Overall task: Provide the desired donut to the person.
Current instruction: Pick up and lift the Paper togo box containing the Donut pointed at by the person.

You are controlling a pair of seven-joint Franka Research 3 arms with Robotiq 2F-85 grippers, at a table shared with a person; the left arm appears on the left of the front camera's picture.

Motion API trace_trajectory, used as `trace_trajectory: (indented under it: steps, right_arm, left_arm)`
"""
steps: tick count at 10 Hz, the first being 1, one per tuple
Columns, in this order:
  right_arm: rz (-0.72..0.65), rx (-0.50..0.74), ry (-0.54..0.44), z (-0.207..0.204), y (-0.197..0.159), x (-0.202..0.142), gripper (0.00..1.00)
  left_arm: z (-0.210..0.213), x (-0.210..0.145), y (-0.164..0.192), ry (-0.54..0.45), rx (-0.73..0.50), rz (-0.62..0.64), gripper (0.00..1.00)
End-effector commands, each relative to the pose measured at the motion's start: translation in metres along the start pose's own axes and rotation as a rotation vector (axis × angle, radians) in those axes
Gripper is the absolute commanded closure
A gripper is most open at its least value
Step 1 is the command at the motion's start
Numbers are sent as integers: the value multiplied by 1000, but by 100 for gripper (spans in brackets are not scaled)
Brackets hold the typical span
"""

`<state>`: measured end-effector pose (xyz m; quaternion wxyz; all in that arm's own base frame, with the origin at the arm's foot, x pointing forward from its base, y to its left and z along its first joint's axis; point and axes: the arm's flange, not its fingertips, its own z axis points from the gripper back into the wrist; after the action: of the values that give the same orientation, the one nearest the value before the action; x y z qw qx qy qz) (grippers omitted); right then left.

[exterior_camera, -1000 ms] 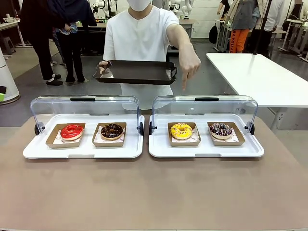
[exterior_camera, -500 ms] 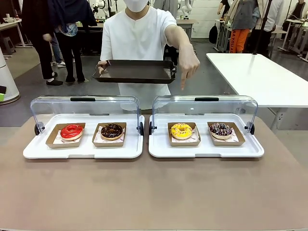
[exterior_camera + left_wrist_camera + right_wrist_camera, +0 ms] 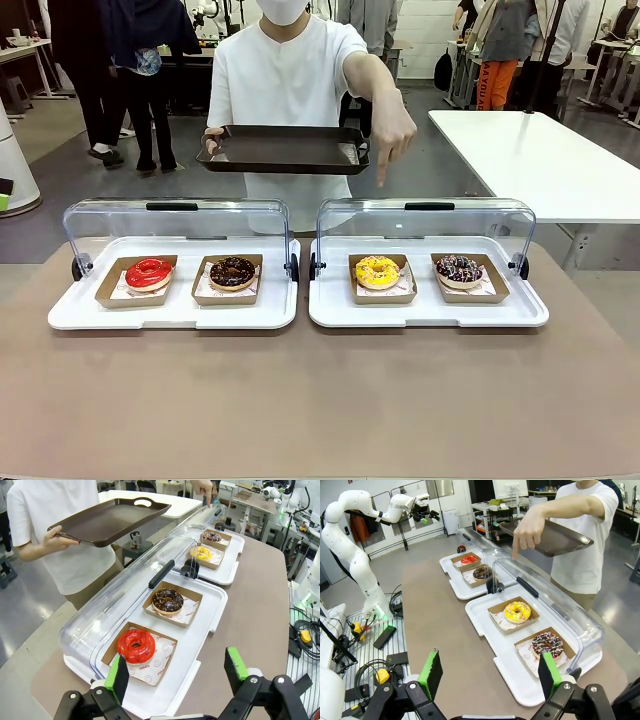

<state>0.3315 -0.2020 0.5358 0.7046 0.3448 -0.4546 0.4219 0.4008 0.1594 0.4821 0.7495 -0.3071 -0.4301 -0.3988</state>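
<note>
The person (image 3: pixel 290 80) in a white shirt stands at the far side, holding a dark serving tray (image 3: pixel 283 148) in one hand. The other hand (image 3: pixel 393 135) points a finger down over the lid above the yellow sprinkled donut (image 3: pixel 377 270) (image 3: pixel 517 612). Beside it lies a dark sprinkled donut (image 3: pixel 459 267). A red donut (image 3: pixel 149 272) (image 3: pixel 135 645) and a chocolate donut (image 3: pixel 232 270) sit in the left case. My left gripper (image 3: pixel 177 672) hangs open above the table's edge near the red donut. My right gripper (image 3: pixel 490 674) is open too, well short of the right case.
Each donut rests in a brown card tray inside one of two white cases (image 3: pixel 175 315) (image 3: pixel 430 315) whose clear lids (image 3: pixel 175 215) stand open toward the person. A white table (image 3: pixel 540 160) stands at the back right. The brown tabletop (image 3: pixel 320 400) in front is bare.
The person's pointing hand holds its place over the yellow donut. The dark tray has shifted slightly. Bystanders behind have moved; the donuts and grippers have not.
</note>
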Motion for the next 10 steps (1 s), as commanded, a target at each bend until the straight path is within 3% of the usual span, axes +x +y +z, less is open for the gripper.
trace_trajectory:
  steps: [1, 10]
  right_arm:
    - [2, 5, -11, 0, -1, 0, 0]
    - [2, 5, -11, 0, -1, 0, 0]
  left_arm:
    - [1, 0, -1, -13, -1, 0, 0]
    - [1, 0, -1, -13, -1, 0, 0]
